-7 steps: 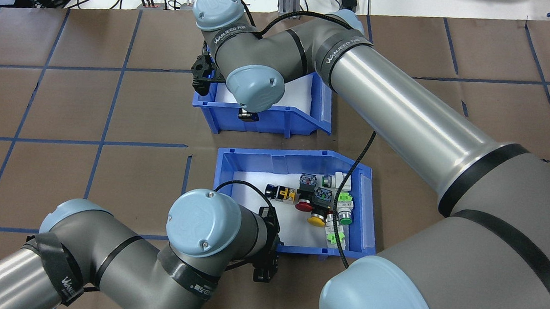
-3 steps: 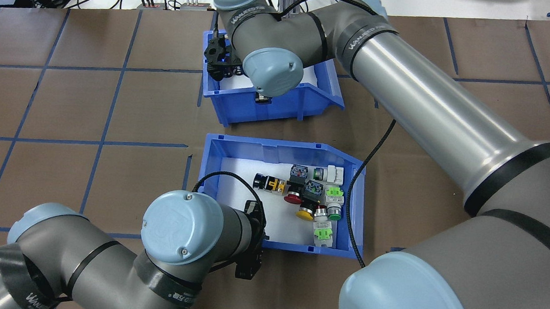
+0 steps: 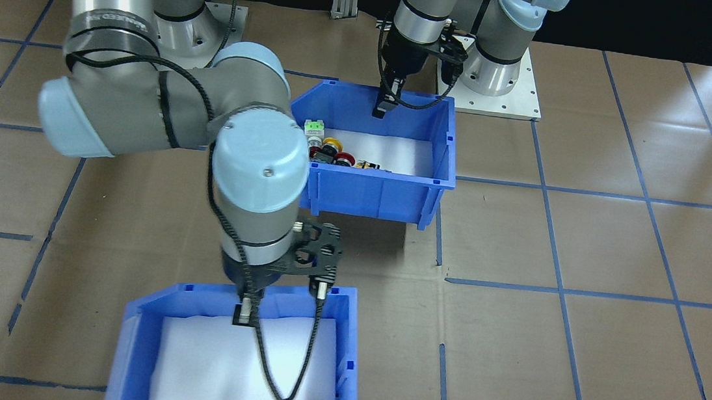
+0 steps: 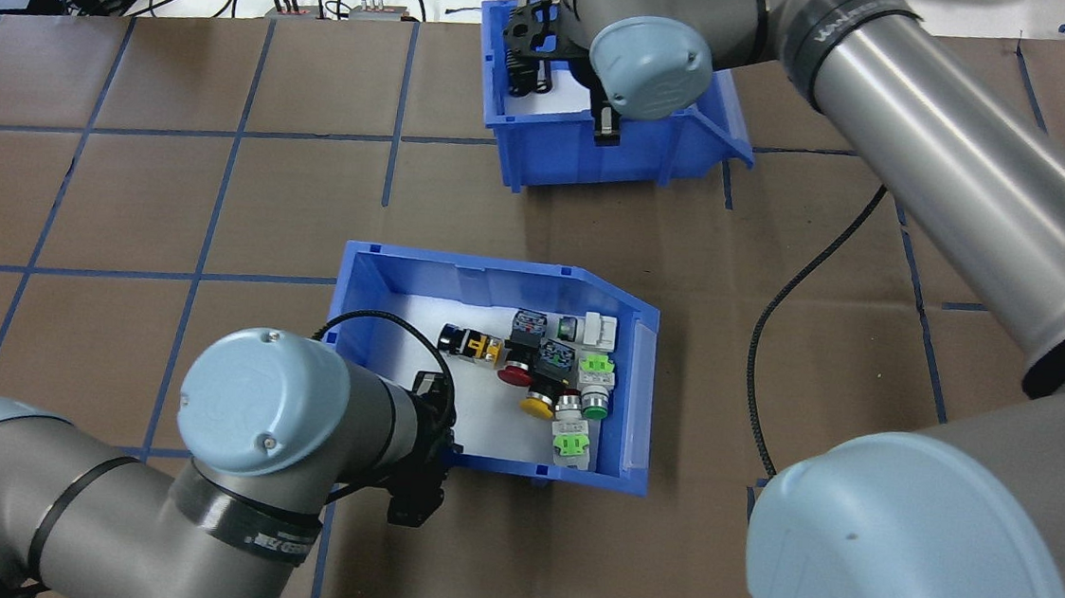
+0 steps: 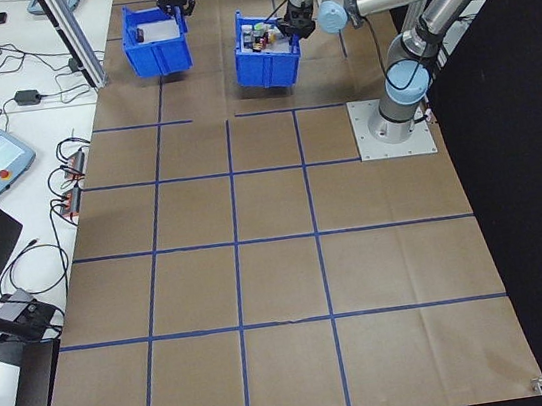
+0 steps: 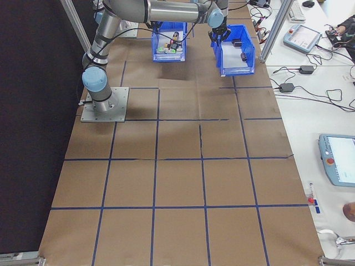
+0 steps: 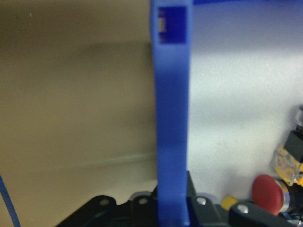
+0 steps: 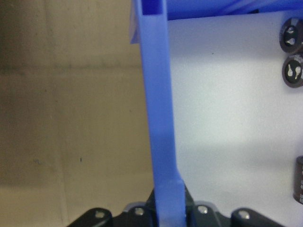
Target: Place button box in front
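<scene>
This is looking like a robot lab. Two arms (image 6: pixel 100 61) are standing bolted on a table (image 5: pixel 284 292) that is wearing brown paper with blue tape squares. Beside the table, cables (image 5: pixel 28 267) and control pads (image 6: pixel 339 160) are lying on white benches (image 6: pixel 299 122).

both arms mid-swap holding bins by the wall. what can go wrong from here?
1. Left gripper pinches only one wall of the button box; the box could tilt or slip, and the loose buttons slide.
2. Right gripper holds the other bin the same way.
3. The right arm's cable hangs beside the box and may snag.
</scene>
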Controlling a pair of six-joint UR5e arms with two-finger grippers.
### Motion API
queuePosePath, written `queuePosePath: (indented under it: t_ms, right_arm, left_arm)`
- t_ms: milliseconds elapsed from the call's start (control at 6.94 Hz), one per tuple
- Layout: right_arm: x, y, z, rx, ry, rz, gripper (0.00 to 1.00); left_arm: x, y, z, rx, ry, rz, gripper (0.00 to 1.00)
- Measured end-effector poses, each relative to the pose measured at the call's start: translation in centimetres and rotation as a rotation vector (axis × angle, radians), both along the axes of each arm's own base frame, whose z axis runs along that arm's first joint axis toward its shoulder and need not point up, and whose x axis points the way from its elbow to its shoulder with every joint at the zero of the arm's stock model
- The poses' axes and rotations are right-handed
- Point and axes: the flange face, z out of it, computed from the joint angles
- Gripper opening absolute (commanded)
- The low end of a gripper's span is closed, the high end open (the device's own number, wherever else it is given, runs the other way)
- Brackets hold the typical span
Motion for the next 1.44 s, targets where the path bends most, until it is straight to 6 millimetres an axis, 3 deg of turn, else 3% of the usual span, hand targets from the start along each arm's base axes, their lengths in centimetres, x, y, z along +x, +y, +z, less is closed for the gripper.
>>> queuePosePath:
  t_ms: [288, 577, 721, 1009, 1297, 1441]
  right_arm:
    - [-9.7, -1.0, 2.9, 0.030, 0.013, -0.027, 0.00]
    - [-19.1, 1.5, 5.3, 0.054, 0.022, -0.030, 0.00]
    - [-21.7, 3.9, 5.9, 0.063, 0.023, -0.036, 0.00]
    - [-24.0, 9.9, 5.8, 0.086, 0.021, -0.054, 0.00]
    - [-26.9, 14.1, 5.8, 0.098, 0.020, -0.071, 0.00]
    - [-28.3, 15.8, 5.8, 0.101, 0.014, -0.077, 0.00]
  left_arm:
    - [4.3, -3.9, 0.9, -0.009, 0.029, 0.035, 0.00]
    - [6.2, -10.2, 1.5, -0.013, 0.036, 0.046, 0.00]
    - [6.2, -14.7, 2.2, -0.021, 0.038, 0.048, 0.00]
    - [3.9, -24.7, 2.0, -0.034, 0.039, 0.027, 0.00]
    - [-2.5, -32.2, 0.2, -0.044, 0.055, 0.022, 0.00]
    - [-5.5, -34.6, -1.1, -0.042, 0.063, 0.031, 0.00]
